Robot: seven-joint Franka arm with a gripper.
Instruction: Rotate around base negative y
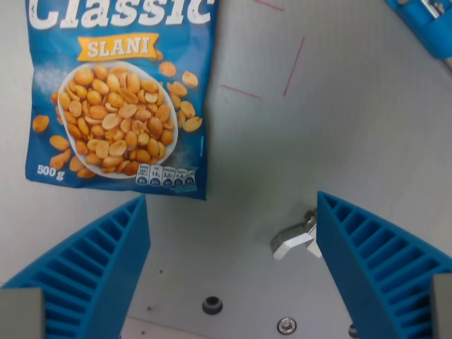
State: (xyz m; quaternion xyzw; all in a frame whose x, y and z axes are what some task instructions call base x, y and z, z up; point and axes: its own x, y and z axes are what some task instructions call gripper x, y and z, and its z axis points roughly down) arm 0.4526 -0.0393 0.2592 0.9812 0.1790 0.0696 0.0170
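- The pale grey table [339, 141] fills the wrist view and passes beneath the claw; thin pink lines [293, 67] are drawn on it well ahead of the claw, toward the top of the picture.
- A blue peanut bag [120, 99] lies flat on the table ahead of the claw's left-side finger, on the wrist view's left. It reads "Classic", "SLANI" and "500 g", with a white bowl of peanuts printed on it. Its lower edge lies just beyond that finger's tip, not touching it.
- The gripper [233, 205] stands wide apart, with a small bracket, a hole and a screw showing between its 2 blue ribbed fingers [92, 268]. It grips nothing.
- A blue object [427, 21] shows partly in the top corner on the wrist view's right, far ahead of the claw; what it is cannot be told.
- A small silver metal bracket [293, 239] sits just beside the inner edge of the right-side finger.
- A dark round hole [212, 305] and a silver screw [286, 325] lie between the fingers, near the bottom edge.
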